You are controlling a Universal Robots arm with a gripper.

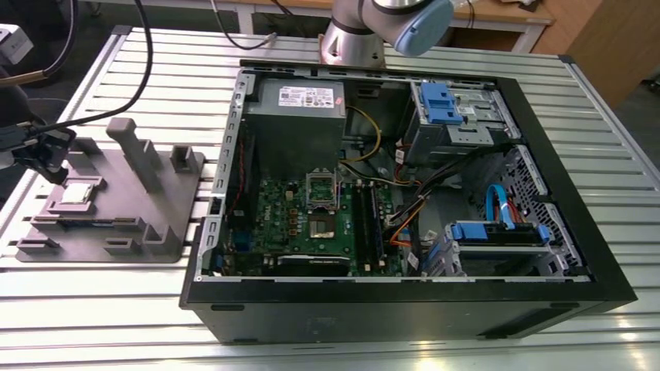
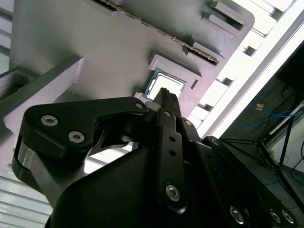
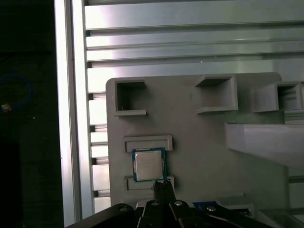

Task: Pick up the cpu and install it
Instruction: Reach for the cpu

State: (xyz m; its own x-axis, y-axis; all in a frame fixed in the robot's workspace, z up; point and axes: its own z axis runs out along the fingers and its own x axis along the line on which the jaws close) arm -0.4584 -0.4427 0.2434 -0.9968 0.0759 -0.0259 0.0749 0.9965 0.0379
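Pick step, approach: gripper (image 3: 162, 186) hovers just beside the cpu (image 3: 148, 164), which lies flat in its tray (image 3: 204, 142) pocket, well apart from the case (image 1: 577, 255); jaws look closed, empty, so the grasp calls for opening and centring over the chip.

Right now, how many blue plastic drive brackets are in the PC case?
2. One blue drive bracket sits on the drive bay at the far corner of the PC case, toward the exterior view's right; the other tops the nearer drive cage. Cables may hide more.
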